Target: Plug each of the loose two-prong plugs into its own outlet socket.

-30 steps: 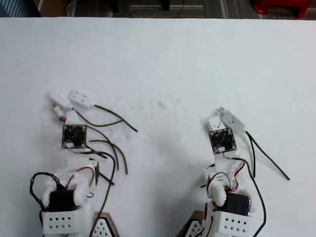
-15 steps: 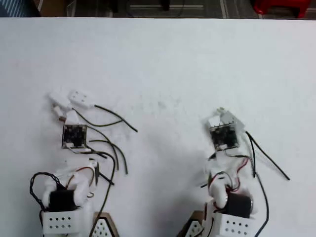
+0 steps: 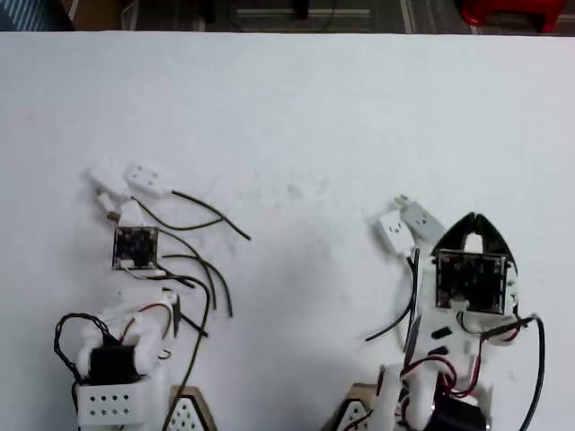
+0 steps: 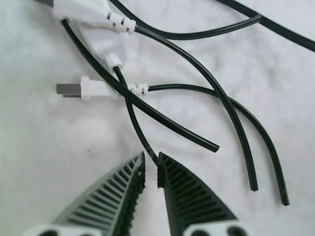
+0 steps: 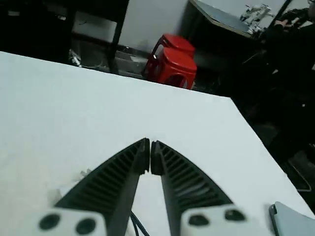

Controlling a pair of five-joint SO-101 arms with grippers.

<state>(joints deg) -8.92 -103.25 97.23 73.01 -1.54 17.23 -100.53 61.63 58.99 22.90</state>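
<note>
Two hands noted: your left hand [image 4: 150, 167] is empty over a limp black cord [image 4: 134, 123]; right hand [image 5: 149, 153] clenched, empty. One loose plug [image 4: 93, 88] lies left on the surface [image 3: 296, 117]: light, rigid; grip its white body.

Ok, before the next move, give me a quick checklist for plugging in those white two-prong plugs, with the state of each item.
1. Right gripper ready to grasp: not ok, shut and empty, raised over the white table.
2. White two-prong plug loose, grey prongs bare: ok.
3. Plug free of tangle: not ok, a black cable crosses its neck.
4. Left gripper, shut, pinching the second black cable at its tips: not ok.
5. Two white pieces near the right gripper, joined or apart: cannot tell.
</note>
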